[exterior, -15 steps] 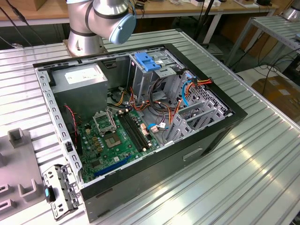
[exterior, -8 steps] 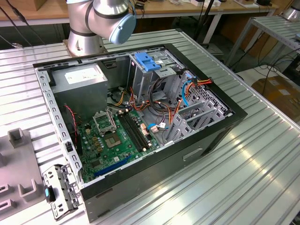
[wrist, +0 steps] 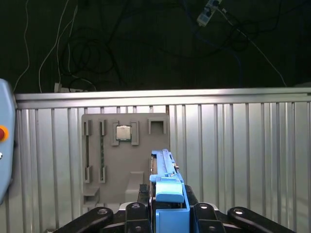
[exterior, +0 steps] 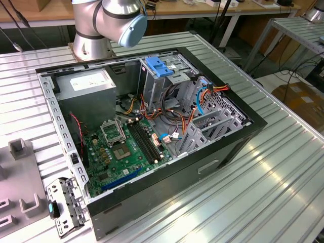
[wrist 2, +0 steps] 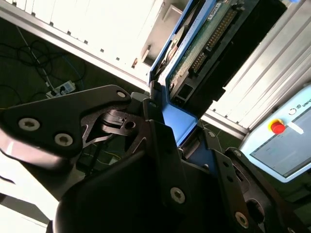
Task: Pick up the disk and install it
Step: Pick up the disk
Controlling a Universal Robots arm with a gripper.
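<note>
**Exterior view.** An open computer case point(exterior: 225, 152) lies on its side on a ribbed aluminium worktop point(exterior: 283, 172). Inside it are a green motherboard point(exterior: 126, 147), a grey power supply point(exterior: 88, 83) with a white sticker, orange and blue cables, and a light-blue bracket point(exterior: 158, 67) on top of the drive bay. The arm point(exterior: 116, 17) rises behind the case. A grey fixture plate point(exterior: 20, 182) and a small metal bracket point(exterior: 63, 205) lie on the worktop at the exterior view's left. Wooden benches stand along the back of the room, and a cardboard box point(exterior: 301, 98) sits on the floor at the exterior view's right.

**Second wrist view.** The black fingers point(wrist 2: 158, 131) of the gripper point(wrist 2: 177, 127) are pressed against the blue side rails of the disk point(wrist 2: 204, 39), pinching it. The disk is held clear of the worktop, its green circuit board and connectors facing the camera. Beyond it are ribbed worktop slats, a teach pendant point(wrist 2: 282, 145) with a red button, and a dark floor with a power strip point(wrist 2: 63, 88) and loose cables.

**First wrist view.** The disk point(wrist: 165, 167) shows edge-on between the fingers, its blue rail uppermost. Beyond it, the fixture plate point(wrist: 124, 165) lies on the worktop point(wrist: 233, 145) and holds a processor chip point(wrist: 123, 132) in one recess. Past the worktop's edge is a dark floor point(wrist: 146, 43) strewn with cables.
</note>
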